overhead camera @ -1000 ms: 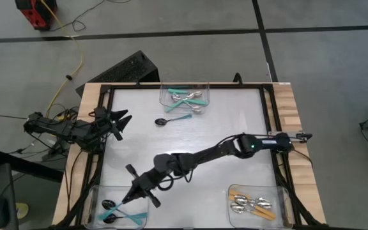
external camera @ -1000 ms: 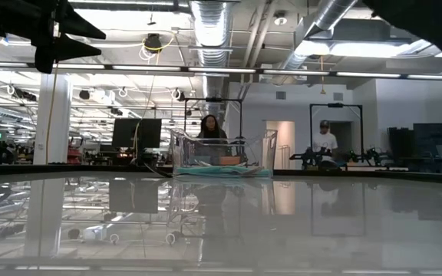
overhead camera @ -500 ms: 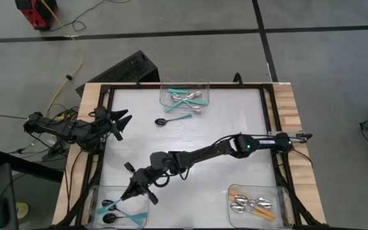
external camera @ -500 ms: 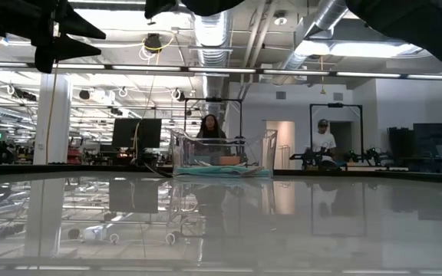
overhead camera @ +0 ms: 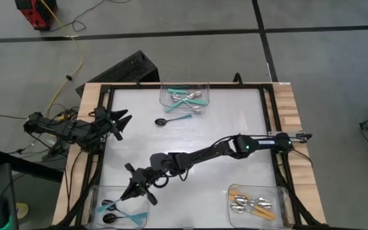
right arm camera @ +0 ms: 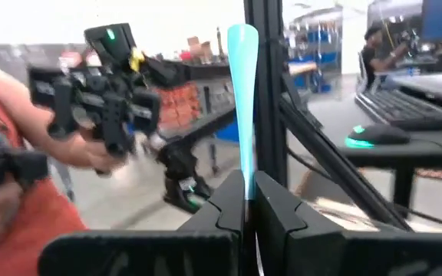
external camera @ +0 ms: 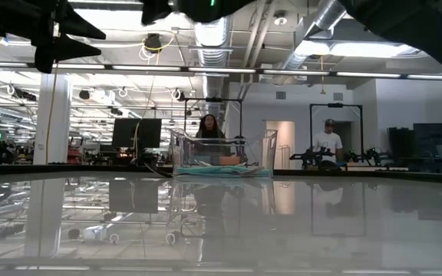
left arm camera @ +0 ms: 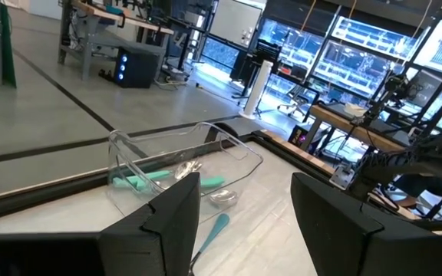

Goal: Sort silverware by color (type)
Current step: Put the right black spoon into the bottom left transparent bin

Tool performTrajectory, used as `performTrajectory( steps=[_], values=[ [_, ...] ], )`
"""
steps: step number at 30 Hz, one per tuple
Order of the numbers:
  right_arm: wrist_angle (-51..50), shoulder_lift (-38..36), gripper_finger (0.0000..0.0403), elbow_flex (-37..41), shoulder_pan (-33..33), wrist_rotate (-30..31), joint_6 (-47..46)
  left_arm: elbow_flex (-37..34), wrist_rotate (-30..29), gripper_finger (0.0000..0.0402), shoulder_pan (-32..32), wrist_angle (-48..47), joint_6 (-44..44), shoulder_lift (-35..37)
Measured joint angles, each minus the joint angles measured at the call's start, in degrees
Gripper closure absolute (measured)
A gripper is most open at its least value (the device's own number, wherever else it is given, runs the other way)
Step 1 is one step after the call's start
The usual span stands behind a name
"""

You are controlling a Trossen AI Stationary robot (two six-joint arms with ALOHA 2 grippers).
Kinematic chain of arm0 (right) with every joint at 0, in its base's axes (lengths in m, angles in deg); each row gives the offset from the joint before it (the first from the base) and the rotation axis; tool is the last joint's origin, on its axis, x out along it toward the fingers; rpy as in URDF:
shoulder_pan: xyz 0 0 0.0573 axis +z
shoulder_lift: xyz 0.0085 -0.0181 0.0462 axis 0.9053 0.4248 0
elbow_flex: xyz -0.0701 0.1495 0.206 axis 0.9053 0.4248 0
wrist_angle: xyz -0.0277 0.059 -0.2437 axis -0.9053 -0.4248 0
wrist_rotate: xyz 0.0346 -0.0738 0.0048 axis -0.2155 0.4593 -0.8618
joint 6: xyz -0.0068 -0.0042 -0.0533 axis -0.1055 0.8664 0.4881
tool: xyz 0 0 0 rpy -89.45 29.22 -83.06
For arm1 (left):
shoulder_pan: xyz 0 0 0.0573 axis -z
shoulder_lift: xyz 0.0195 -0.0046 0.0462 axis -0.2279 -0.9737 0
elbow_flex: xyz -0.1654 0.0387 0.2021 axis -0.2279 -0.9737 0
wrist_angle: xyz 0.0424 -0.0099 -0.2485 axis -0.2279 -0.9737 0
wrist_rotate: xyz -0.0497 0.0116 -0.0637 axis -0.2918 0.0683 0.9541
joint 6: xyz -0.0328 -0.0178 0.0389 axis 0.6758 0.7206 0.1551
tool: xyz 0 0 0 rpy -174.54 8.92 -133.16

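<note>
My right gripper [overhead camera: 135,191] reaches across the table to its near-left corner and hovers at the clear bin [overhead camera: 94,193] that holds two black-bowled, teal-handled spoons [overhead camera: 109,218]. It is shut on a teal spoon handle [right arm camera: 242,69]; that spoon's bowl is hidden. A lone black-bowled, teal-handled spoon [overhead camera: 170,119] lies flat on the table near the far bin [overhead camera: 165,96], also seen in the left wrist view as spoon [left arm camera: 215,228]. My left gripper [overhead camera: 121,121] waits open at the table's left edge. My right gripper pinches the teal handle [right arm camera: 243,165] between its two shut fingers [right arm camera: 225,201]. The handle's free end [right arm camera: 242,38] sticks out past the fingertips, in line with them. The spoon is lifted clear; the fingers hide its bowl end.
The far bin holds silver-bowled, teal-handled spoons [overhead camera: 187,99]. A near-right bin [overhead camera: 283,191] holds silver-bowled, orange-handled spoons [overhead camera: 251,204]. A black frame [overhead camera: 107,96] runs round the white table top. A person in red [right arm camera: 14,153] stands beyond the table's near side.
My right gripper has sunk a little, staying over the near-left bin with the teal handle still in its shut fingers.
</note>
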Motion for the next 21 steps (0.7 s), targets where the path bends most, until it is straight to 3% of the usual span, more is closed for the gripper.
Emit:
performTrajectory(
  steps=[10,21],
  values=[
    [6.64,4.02,0.0365,-0.96,-3.02,0.57,-12.69,0.00,-0.07,0.0212,0.02,0.00,-0.99,0.00],
    [3.19,4.04,0.0365,-1.04,-2.92,-1.49,-11.48,0.00,-2.49,0.0212,0.01,0.00,-2.47,0.00]
  ],
)
